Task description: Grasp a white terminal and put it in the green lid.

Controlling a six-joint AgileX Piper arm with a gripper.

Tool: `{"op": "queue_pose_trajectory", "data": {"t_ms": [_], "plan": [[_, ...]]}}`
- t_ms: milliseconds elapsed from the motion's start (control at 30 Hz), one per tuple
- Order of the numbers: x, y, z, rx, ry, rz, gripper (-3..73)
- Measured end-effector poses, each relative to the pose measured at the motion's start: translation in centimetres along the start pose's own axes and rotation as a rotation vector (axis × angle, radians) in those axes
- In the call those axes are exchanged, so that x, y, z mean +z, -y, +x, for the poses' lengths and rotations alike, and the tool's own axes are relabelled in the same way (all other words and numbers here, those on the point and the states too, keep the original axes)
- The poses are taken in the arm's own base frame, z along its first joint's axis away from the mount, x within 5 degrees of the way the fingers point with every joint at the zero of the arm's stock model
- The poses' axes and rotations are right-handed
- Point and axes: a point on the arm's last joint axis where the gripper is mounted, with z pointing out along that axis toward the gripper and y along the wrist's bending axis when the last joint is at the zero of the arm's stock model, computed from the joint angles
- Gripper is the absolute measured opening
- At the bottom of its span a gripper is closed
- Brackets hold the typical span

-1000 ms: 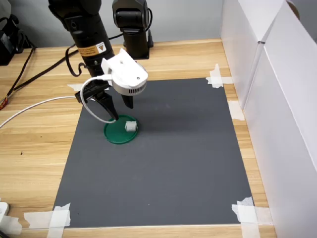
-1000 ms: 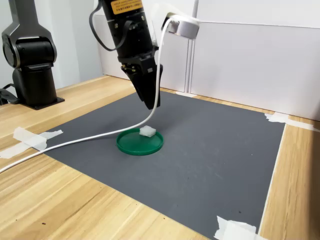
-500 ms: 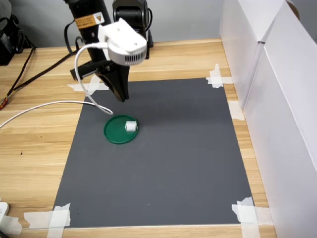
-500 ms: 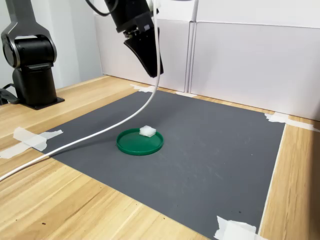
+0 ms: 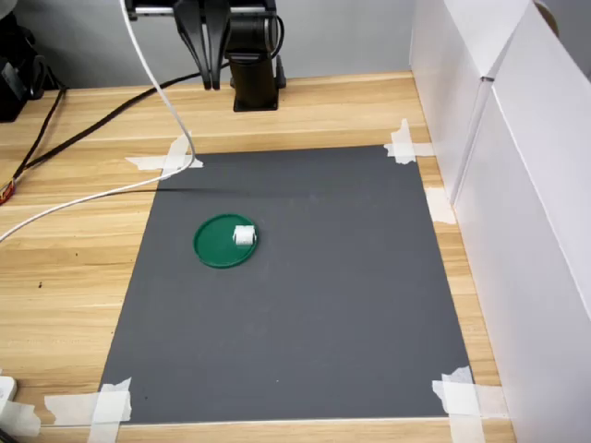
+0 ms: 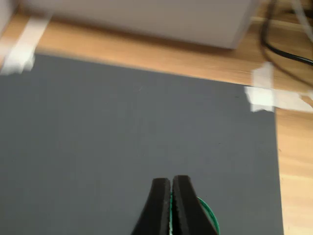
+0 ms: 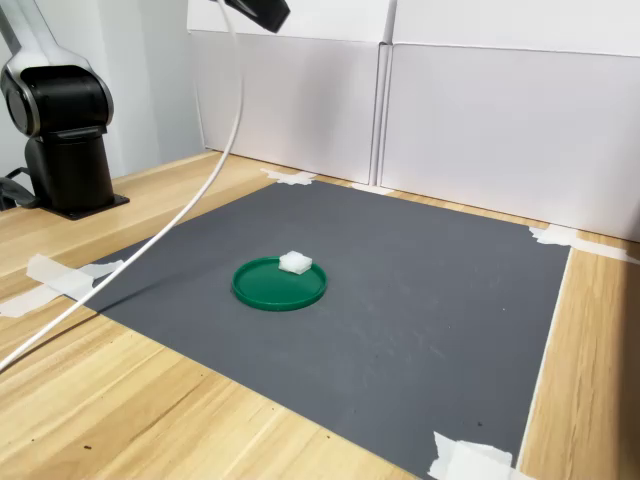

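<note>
**Terminal resting in lid, fingers closed above**

The gripper [image 6: 170,205] is hanging high over the mat [image 5: 305,286], and its two black fingers [image 6: 157,203] are pressing together with nothing between them. In the wrist view a sliver of the green lid [image 6: 208,215] is showing just behind the fingertips, so the lid is lying below the fingers and well apart from them. The terminal cannot be made out in the wrist view.

In both exterior views the terminal [image 5: 244,235] [image 7: 295,263] is sitting inside the lid [image 5: 214,244] [image 7: 268,290], close against the rim. It is lying at the lid's right side in the first exterior view and at the far side in the second exterior view. The lid is lying flat on the mat.

In the first exterior view the fingers [image 5: 211,41] are showing at the top edge, beyond the mat's far edge and in front of the arm base [image 5: 254,65]. In the second exterior view only the fingertip [image 7: 262,12] is showing at the top edge.

A white cable [image 5: 111,192] is hanging from the arm, trailing across the counter [image 5: 65,277]. Tape [image 5: 454,397] is holding the mat's corners to the counter.
</note>
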Motion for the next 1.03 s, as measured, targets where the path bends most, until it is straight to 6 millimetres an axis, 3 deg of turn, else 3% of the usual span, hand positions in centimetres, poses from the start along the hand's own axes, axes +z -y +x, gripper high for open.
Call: {"op": "queue_pose_trajectory", "data": {"t_ms": [267, 567, 833, 1033], "plan": [[-3.3, -0.4, 4.7, 0.189, 0.14, 0.118, -1.5], [-4.9, -1.5, 10.4, 0.131, 0.172, 0.14, -1.5], [-5.0, -2.1, 13.2, 0.13, 0.162, 0.133, -1.5], [-5.2, -2.4, 14.1, 0.127, 0.159, 0.125, -1.5]]}}
